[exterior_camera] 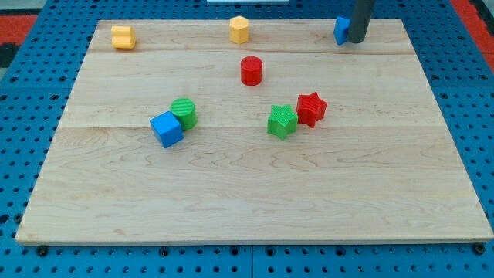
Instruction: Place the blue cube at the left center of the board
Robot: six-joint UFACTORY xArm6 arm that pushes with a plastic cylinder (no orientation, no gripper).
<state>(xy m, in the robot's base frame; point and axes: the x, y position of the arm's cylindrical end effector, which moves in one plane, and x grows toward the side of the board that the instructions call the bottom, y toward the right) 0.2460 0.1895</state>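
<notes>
The blue cube (167, 129) lies on the wooden board (255, 193), left of the middle, touching the green cylinder (184, 113) at its upper right. My tip (356, 40) is at the view's top right, far from the blue cube. It stands right against a second blue block (340, 30), whose shape is partly hidden behind the rod.
A yellow block (123, 37) sits at the top left and a yellow hexagonal block (239, 30) at the top middle. A red cylinder (252, 70) is above centre. A green star (282, 121) and a red star (311, 108) touch right of centre.
</notes>
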